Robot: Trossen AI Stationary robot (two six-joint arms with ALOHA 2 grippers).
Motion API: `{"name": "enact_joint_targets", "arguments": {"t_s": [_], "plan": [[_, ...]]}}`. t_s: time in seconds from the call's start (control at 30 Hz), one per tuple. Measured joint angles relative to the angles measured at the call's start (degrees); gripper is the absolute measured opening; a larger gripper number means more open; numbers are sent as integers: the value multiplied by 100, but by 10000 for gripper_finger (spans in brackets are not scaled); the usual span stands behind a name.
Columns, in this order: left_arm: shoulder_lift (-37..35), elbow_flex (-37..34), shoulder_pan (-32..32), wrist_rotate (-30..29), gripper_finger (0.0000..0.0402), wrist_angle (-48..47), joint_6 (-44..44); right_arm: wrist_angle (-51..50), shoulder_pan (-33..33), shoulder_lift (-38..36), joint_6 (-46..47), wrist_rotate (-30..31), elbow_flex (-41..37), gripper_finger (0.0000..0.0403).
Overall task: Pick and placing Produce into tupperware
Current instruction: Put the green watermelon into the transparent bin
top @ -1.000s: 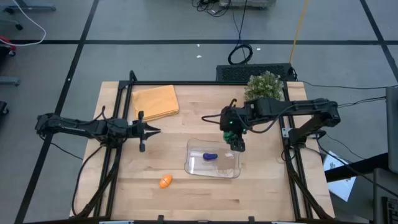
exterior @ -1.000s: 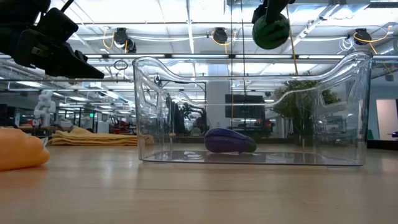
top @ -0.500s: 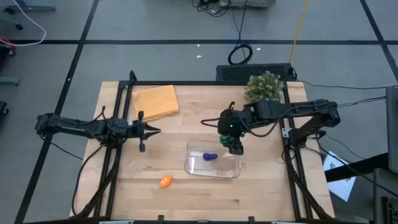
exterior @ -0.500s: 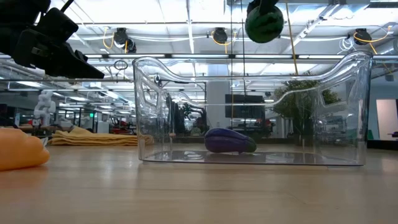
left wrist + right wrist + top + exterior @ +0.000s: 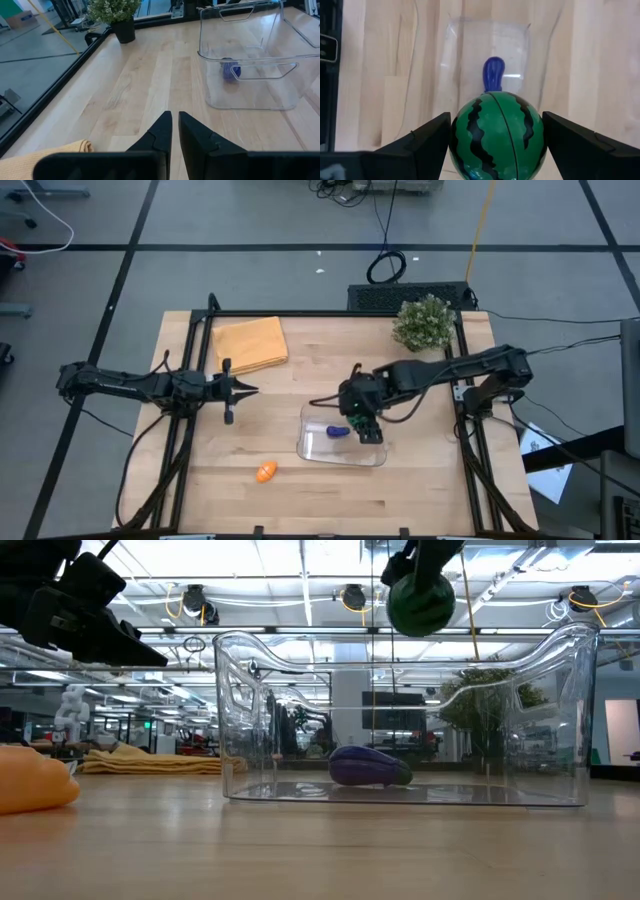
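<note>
While the green striped melon (image 5: 495, 134) sits clamped in my right pincer (image 5: 362, 423), I hang it above the clear tupperware (image 5: 343, 447), over its far side, w/ both fingers (image 5: 420, 142) pressed to the melon's flanks. Purple piece (image 5: 337, 431) lies inside the tub on its floor (seen thru the wall in the low view). Orange piece (image 5: 265, 472) is outside, on the wood surface (image 5: 420, 490) near the front edge, apart from the tub on my left side. My left pincer (image 5: 243, 390) waits over the surface's left half, fingers nearly together, holding nothing. Folded yellow cloth (image 5: 250, 343) at back left, potted plant (image 5: 423, 321) at back right.
</note>
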Motion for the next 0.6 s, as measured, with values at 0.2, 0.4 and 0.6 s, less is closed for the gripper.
{"name": "enact_joint_targets", "arguments": {"t_s": [0.2, 0.4, 0.6], "plan": [[0, 0, 0, 1, 37, -3, -2, 154, 80, 294, -47, -2, 0, 288], [0, 0, 0, 2, 37, -7, -15, 388, 163, 460, -49, 43, -11, 288], [0, 0, -1, 2, 37, -6, -15, 1205, 278, 209, 417, 468, -639, 288]]}}
